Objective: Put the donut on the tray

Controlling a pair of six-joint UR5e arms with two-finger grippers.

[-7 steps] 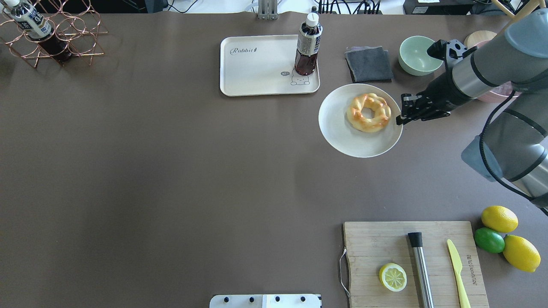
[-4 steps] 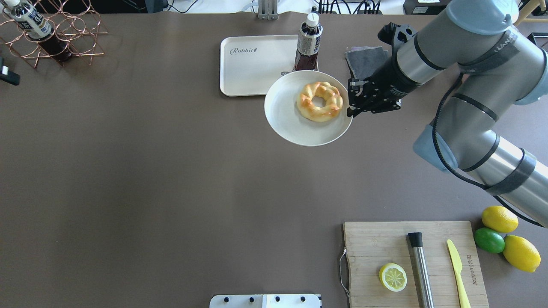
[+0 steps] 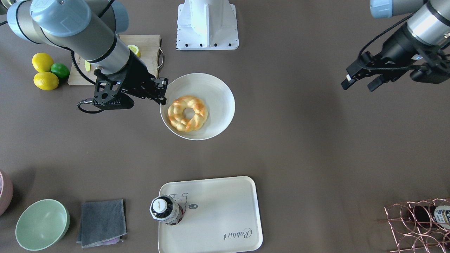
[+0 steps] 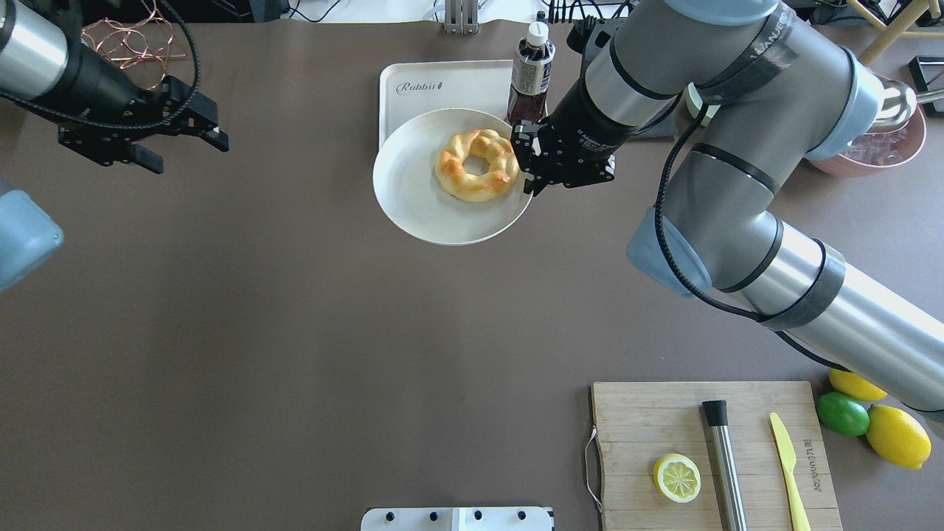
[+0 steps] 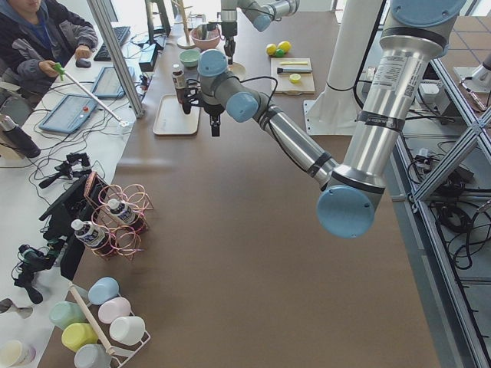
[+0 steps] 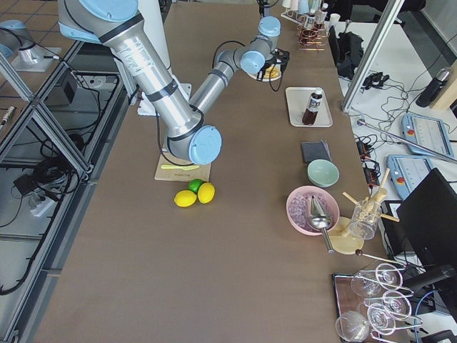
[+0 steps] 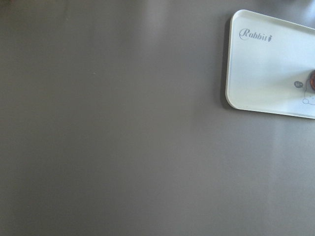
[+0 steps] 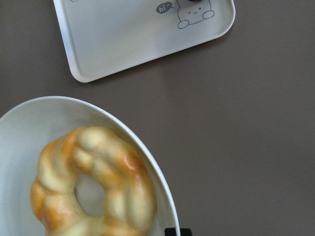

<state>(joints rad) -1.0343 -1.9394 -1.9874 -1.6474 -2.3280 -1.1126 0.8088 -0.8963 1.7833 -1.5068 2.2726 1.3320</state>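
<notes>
The donut (image 4: 476, 166) is a braided golden ring lying on a round white plate (image 4: 420, 199). My right gripper (image 4: 526, 175) is shut on the plate's right rim and holds it in the air. In the overhead view the plate overlaps the near edge of the cream tray (image 4: 435, 85). In the front view the donut (image 3: 187, 113) and plate (image 3: 214, 91) sit well short of the tray (image 3: 218, 211). The right wrist view shows the donut (image 8: 91, 182) with the tray (image 8: 123, 34) beyond it. My left gripper (image 4: 184, 151) is open and empty, far to the left.
A dark drink bottle (image 4: 531, 77) stands on the tray's right corner, by the bear drawing. A grey cloth (image 3: 102, 221) and a green bowl (image 3: 42, 225) lie to the tray's right. A cutting board (image 4: 708, 450) with a lemon slice (image 4: 676, 477) is near front right. A copper rack (image 3: 418, 221) stands far left.
My right arm has carried the plate with the donut leftward, from right of the tray to in front of it. My left arm has come into view at the left.
</notes>
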